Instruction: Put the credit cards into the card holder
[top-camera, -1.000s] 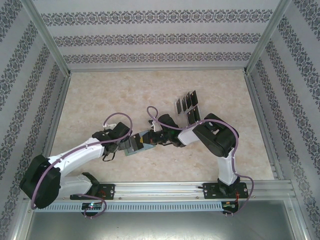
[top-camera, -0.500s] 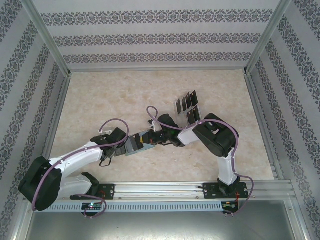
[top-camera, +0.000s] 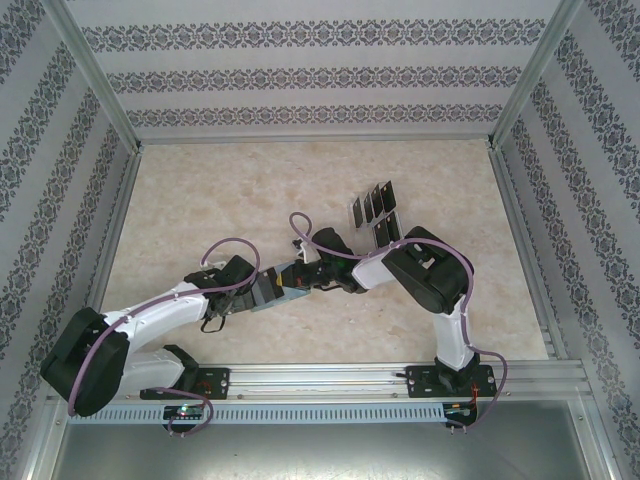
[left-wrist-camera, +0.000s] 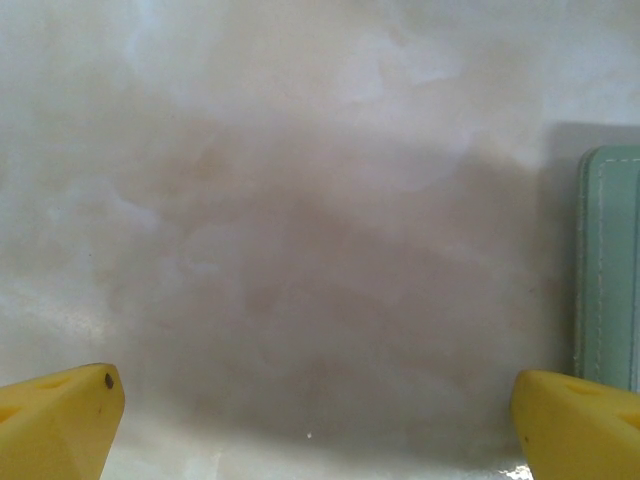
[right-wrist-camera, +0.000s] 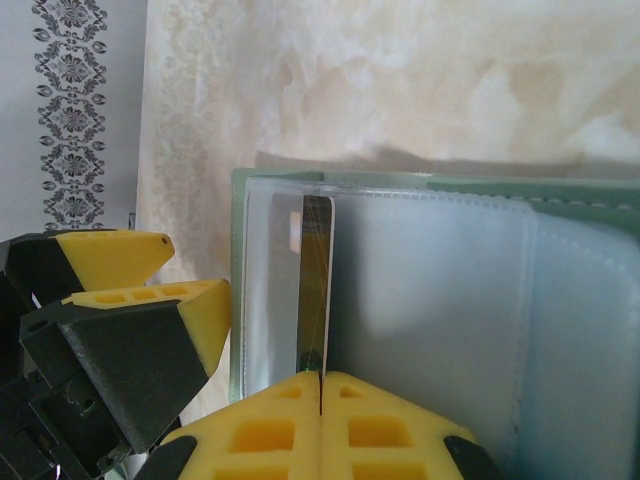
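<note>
The sage-green card holder (top-camera: 274, 291) lies open on the table between the two grippers, its clear sleeves (right-wrist-camera: 430, 300) facing up. My right gripper (right-wrist-camera: 321, 380) is shut on one black credit card (right-wrist-camera: 316, 285), seen edge-on and standing on the holder's left sleeve. In the top view that right gripper (top-camera: 299, 281) reaches in from the right. My left gripper (top-camera: 253, 293) is open at the holder's left edge, with its yellow fingers (right-wrist-camera: 130, 300) beside the holder. In the left wrist view, the left gripper (left-wrist-camera: 315, 400) spans bare table, with the card holder (left-wrist-camera: 608, 260) at its right finger.
Several more black credit cards (top-camera: 373, 205) stand in a clear slotted tray behind the right arm. Metal frame rails (top-camera: 320, 378) run along the near edge, and patterned walls enclose the table on three sides.
The left wrist has drawn back a little toward the near left while its gripper stays open at the holder. The right gripper has kept its hold on the card and barely shifted.
</note>
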